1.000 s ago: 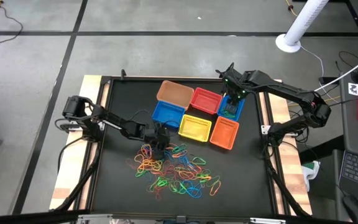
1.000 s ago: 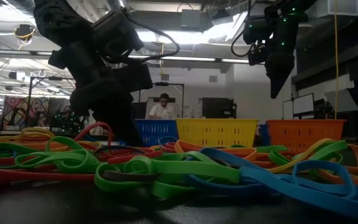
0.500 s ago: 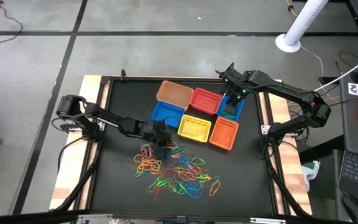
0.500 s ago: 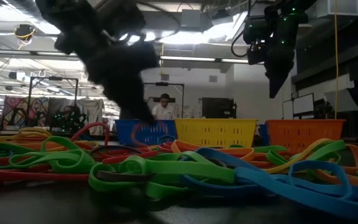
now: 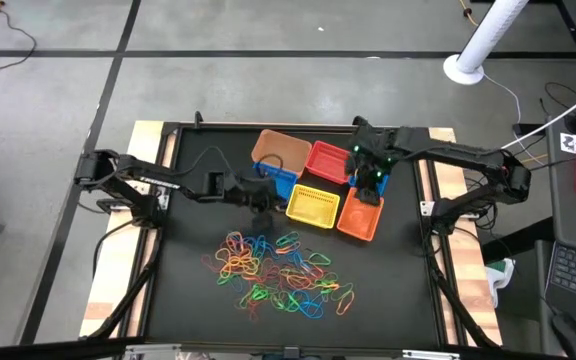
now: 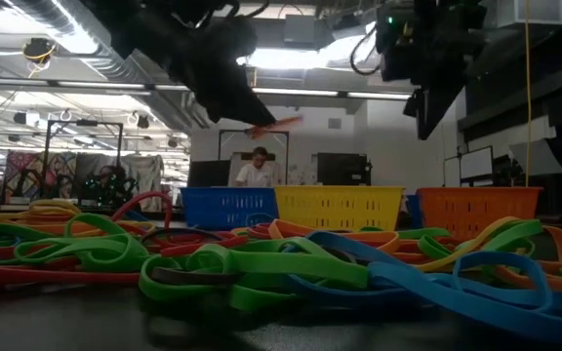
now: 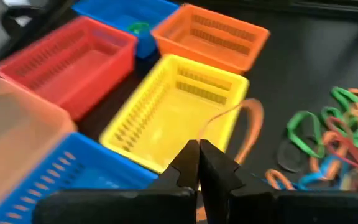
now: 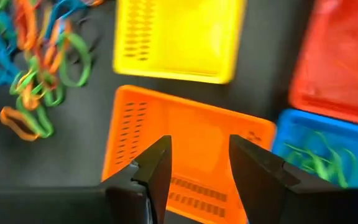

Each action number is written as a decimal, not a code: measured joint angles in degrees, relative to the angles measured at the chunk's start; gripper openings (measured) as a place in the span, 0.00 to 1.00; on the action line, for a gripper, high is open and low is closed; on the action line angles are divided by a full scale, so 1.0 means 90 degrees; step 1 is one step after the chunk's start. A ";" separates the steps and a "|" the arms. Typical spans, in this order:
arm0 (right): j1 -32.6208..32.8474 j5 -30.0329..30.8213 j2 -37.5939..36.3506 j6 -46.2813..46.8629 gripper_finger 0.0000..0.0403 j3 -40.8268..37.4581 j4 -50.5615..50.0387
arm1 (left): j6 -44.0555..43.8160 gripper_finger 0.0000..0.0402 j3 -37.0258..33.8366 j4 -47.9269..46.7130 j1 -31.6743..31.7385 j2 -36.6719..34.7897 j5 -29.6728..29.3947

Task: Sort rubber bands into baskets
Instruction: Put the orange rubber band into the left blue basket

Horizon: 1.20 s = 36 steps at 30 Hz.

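Both arms are dark, near black, built of slim jointed links with rounded housings at the joints. The left arm (image 5: 158, 186) carries a thin black cable that loops loosely along its forearm. The right arm (image 5: 448, 155) shows small green lights glowing on its wrist housing, seen in the high and low views. The left claw (image 7: 199, 163) has two narrow, dark, tapering fingers with flat inner faces. The right claw (image 8: 199, 163) has two broader dark fingers with angled, stepped tips, set on a wide black crossbar.
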 joint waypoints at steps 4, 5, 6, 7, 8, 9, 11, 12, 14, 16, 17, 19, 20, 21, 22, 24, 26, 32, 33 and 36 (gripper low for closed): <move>0.0948 0.0011 0.0000 0.0036 0.40 0.0000 0.0145 | 0.0165 0.01 -0.0002 -0.0022 0.0368 -0.0041 -0.0001; 0.1209 0.0064 0.0000 0.0121 0.40 0.0000 0.0181 | 0.0202 0.01 -0.0002 -0.0007 0.0462 -0.0043 -0.0011; 0.1446 0.0144 0.0000 0.0228 0.40 0.0000 0.0223 | 0.0235 0.01 -0.0002 -0.0017 0.0559 -0.0043 -0.0019; 0.1697 0.0259 0.0000 0.0336 0.40 0.0000 0.0261 | 0.0270 0.01 -0.0002 -0.0042 0.0652 -0.0040 -0.0019; 0.1958 0.0410 0.0000 0.0464 0.40 0.0000 0.0278 | 0.0311 0.01 -0.0002 -0.0052 0.0731 -0.0040 -0.0019; 0.2204 0.0561 -0.0002 0.0603 0.40 0.0000 0.0275 | 0.0343 0.01 -0.0002 -0.0051 0.0818 -0.0040 -0.0019; 0.2702 0.0885 -0.0002 0.0882 0.40 0.0000 0.0274 | 0.0356 0.02 -0.0002 -0.0051 0.0968 -0.0040 -0.0019; 0.2945 0.1050 -0.0005 0.1068 0.40 0.0000 0.0275 | 0.0358 0.02 -0.0002 -0.0062 0.1032 -0.0040 -0.0019; 0.3423 0.1310 -0.0005 0.1486 0.40 0.0000 0.0289 | 0.0376 0.02 -0.0002 -0.0154 0.1140 -0.0040 -0.0019; 0.3886 0.1537 -0.0005 0.1924 0.40 0.0000 0.0328 | 0.0384 0.02 -0.0002 -0.0338 0.1231 -0.0040 -0.0019; 0.4116 0.1656 -0.0005 0.2134 0.40 0.0000 0.0376 | 0.0385 0.02 -0.0007 -0.0429 0.1268 -0.0040 -0.0017; 0.4552 0.1894 -0.0006 0.2538 0.40 0.0000 0.0566 | 0.0393 0.02 -0.0012 -0.0589 0.1329 -0.0040 -0.0018; 0.4761 0.2017 -0.0006 0.2713 0.40 0.0000 0.0672 | 0.0394 0.03 -0.0012 -0.0659 0.1354 -0.0040 -0.0018; 0.4976 0.2160 0.0001 0.2855 0.40 0.0000 0.0788 | 0.0394 0.03 -0.0012 -0.0735 0.1369 -0.0040 -0.0017; 0.5168 0.2308 0.0037 0.2967 0.40 0.0000 0.0921 | 0.0393 0.03 -0.0012 -0.0790 0.1385 -0.0040 -0.0019; 0.5563 0.2559 0.0128 0.3070 0.40 0.0000 0.1131 | 0.0393 0.03 -0.0012 -0.0857 0.1399 -0.0040 -0.0019; 0.5892 0.2751 0.0297 0.3116 0.40 0.0000 0.1340 | 0.0393 0.05 -0.0012 -0.0888 0.1399 -0.0033 -0.0045; 0.6562 0.2803 0.1037 0.3121 0.40 0.0000 0.1681 | 0.0371 0.22 -0.0012 -0.0991 0.1399 -0.0031 -0.0147; 0.6629 0.2800 0.1178 0.3121 0.40 0.0000 0.1733 | 0.0370 0.25 -0.0012 -0.0997 0.1399 -0.0031 -0.0148; 0.6750 0.2793 0.1570 0.3121 0.40 0.0000 0.1878 | 0.0315 0.30 -0.0012 -0.1002 0.1383 -0.0031 -0.0151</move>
